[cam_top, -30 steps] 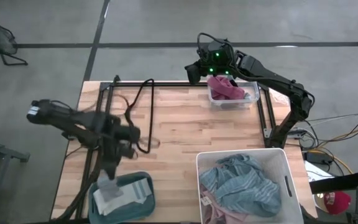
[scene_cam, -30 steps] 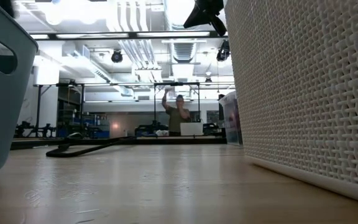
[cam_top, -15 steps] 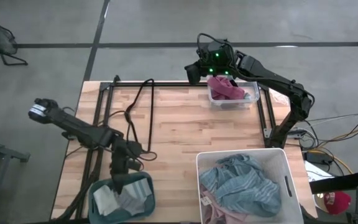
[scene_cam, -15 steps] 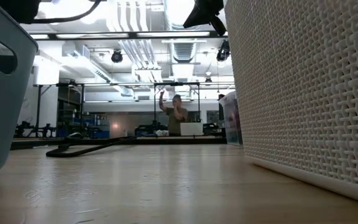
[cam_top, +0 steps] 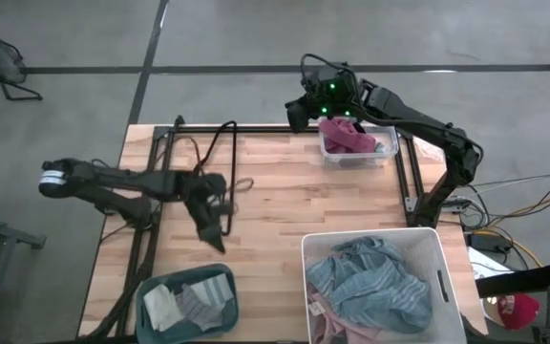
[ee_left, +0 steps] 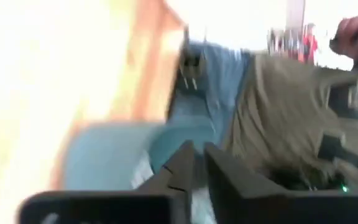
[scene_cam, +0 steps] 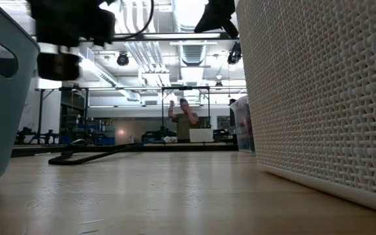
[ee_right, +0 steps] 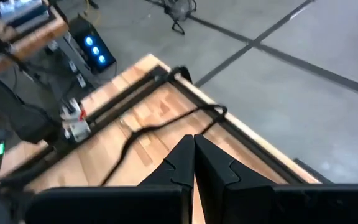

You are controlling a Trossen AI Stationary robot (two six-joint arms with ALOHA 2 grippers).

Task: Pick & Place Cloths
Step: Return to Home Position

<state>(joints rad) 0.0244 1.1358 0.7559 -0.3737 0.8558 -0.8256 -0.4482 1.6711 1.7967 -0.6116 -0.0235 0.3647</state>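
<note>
Grey and white socks (cam_top: pixel 187 306) lie in the blue bin (cam_top: pixel 220 323). The bin stands at the table's (cam_top: pixel 275 210) front edge, just in front of the left claw (cam_top: pixel 207 229). That claw hangs over bare wood, apart from the bin and carrying nothing. Its wrist view is blurred, but shows it nearly closed.

To the right of the left claw and well apart from it, a white basket (cam_top: pixel 445 277) holds a blue-striped cloth (cam_top: pixel 370 282). A pink cloth (cam_top: pixel 321 320) is tucked under the striped one at the basket's front corner.

At the table's far edge the right claw (cam_top: pixel 294 113) hovers with its fingers (ee_right: pixel 185 155) pressed together, empty. Just beside it, to its right, a dark pink cloth (cam_top: pixel 347 134) is heaped in a small clear bin (cam_top: pixel 387 143). A black cable (cam_top: pixel 227 153) loops across the wood between the two claws.

In the low view a person (scene_cam: pixel 185 121) stands far back in the room.
</note>
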